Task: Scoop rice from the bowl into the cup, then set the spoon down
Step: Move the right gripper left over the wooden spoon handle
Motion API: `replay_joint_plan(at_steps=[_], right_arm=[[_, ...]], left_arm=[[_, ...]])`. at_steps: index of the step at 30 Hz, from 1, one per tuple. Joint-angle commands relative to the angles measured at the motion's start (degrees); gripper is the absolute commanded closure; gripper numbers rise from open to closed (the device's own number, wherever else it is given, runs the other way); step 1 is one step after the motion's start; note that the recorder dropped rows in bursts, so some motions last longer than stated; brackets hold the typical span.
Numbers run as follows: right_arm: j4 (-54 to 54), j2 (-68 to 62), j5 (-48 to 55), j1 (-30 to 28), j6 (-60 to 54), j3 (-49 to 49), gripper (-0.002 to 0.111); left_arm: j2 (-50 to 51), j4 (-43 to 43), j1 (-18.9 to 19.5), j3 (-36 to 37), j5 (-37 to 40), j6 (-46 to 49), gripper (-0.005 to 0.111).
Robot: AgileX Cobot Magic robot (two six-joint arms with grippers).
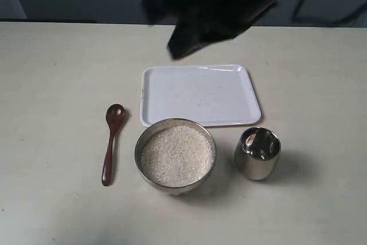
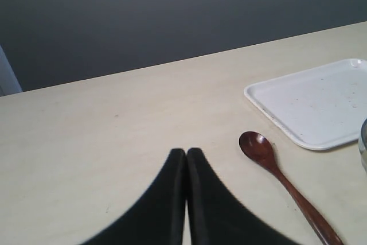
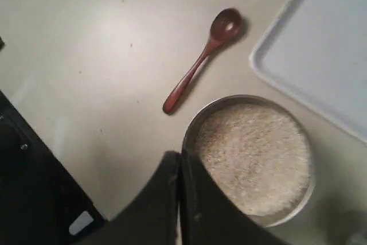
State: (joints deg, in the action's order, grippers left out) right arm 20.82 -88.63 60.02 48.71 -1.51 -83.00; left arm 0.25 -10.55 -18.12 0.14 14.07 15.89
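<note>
- the left end effector (image 2: 186, 153) has its two dark fingers pressed together with nothing between them; it hangs over bare worktop (image 1: 51, 84), apart from the spoon.
- the spoon (image 1: 113, 142) lies flat on the worktop at the left of the group, its small oval head toward the far side and its thin handle running toward the near side. it is just left of the bowl and not touching it, and nothing grips it.
- the bowl (image 1: 137, 152) stands upright near the middle, near side, filled with rice (image 1: 176, 156) close to its rim.
- a white rectangular tray (image 1: 199, 94) lies flat just beyond the bowl on the far side. the bowl's far rim overlaps the tray's near edge in the exterior view, and i cannot tell whether they touch.
- the cup (image 1: 256, 162) stands upright right of the bowl, apart from it, near the tray's near right corner. whether any rice is inside i cannot tell, as the polished wall only shows reflections.
- the right end effector (image 3: 179, 156) is closed, finger against finger, and holds nothing. it hovers above the bowl's rim, with the rice and the spoon below it.
- a dark blurred arm (image 1: 212, 10) hangs over the far edge of the tray.
</note>
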Motion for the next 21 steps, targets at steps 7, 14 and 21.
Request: replay_joint_plan(at_steps=[7,14,21], right_arm=[[-1.2,-22.9,-11.6,15.6,2.7,-12.2,0.097],[-11.0,-30.7,-7.2,17.7,12.0,-19.4,0.070],[-12.5,-35.9,-4.9,17.7,16.8,-22.0,0.070]], left_arm=[[-0.2,0.1,-0.3,-0.1,-0.4,-0.3,0.106],[-0.2,0.1,-0.3,-0.1,-0.4,-0.3,0.106],[-0.2,0.1,-0.3,-0.1,-0.4,-0.3,0.106]])
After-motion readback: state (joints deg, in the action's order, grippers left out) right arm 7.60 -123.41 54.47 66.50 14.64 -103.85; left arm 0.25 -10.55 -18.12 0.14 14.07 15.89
